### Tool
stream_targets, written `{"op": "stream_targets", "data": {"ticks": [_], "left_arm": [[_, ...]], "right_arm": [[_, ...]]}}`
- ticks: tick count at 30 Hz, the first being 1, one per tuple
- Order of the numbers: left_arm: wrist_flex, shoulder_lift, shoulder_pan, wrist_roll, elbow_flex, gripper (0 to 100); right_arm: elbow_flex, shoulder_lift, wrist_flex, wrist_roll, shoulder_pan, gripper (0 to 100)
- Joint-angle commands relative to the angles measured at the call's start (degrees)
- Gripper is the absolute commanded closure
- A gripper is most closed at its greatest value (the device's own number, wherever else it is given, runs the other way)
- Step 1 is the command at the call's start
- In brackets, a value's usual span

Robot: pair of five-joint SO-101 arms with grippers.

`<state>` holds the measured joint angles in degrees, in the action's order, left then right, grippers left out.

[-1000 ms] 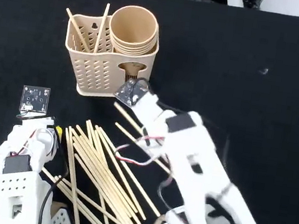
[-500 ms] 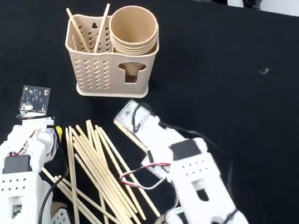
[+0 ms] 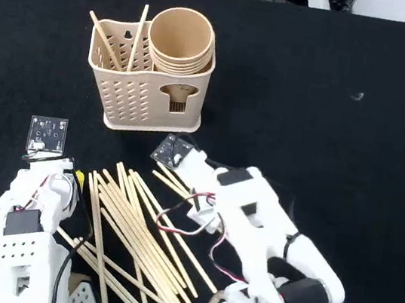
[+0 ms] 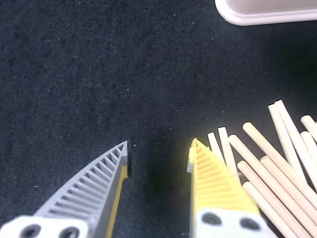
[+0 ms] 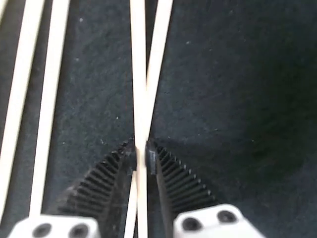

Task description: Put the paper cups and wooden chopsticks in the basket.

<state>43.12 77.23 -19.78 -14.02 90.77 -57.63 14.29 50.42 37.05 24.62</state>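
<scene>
right gripper (image 5: 141, 149) clamps crossed chopsticks (image 5: 138, 74), basket (image 3: 138, 98) nearby

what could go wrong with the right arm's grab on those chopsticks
The right gripper is shut on two crossed chopsticks near where they cross, so one may slip or swivel when lifted. The basket section beside the paper cups looks narrow; splayed sticks might catch its rim.

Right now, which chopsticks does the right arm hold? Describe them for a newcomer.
Near the beige basket lies a heap of loose chopsticks. At its basket-side edge, the right end effector is shut on two crossed chopsticks.
</scene>
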Motion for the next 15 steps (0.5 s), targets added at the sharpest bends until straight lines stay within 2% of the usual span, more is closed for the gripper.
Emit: {"op": "stream_targets", "data": {"ticks": [1,8,15], "left_arm": [[-1.0,0.5,-0.2,0.4,-0.3,80],[-1.0,0.5,-0.2,0.4,-0.3,80],[-1.0,0.5,-0.2,0.4,-0.3,80]], "right_arm": [[1.1,-1.7,0.0,0.3,0.3,90.5],[1.2,2.0,3.5,0.3,0.4,89.0],[-2.9,2.2,0.5,0.2,2.3,89.0]]}}
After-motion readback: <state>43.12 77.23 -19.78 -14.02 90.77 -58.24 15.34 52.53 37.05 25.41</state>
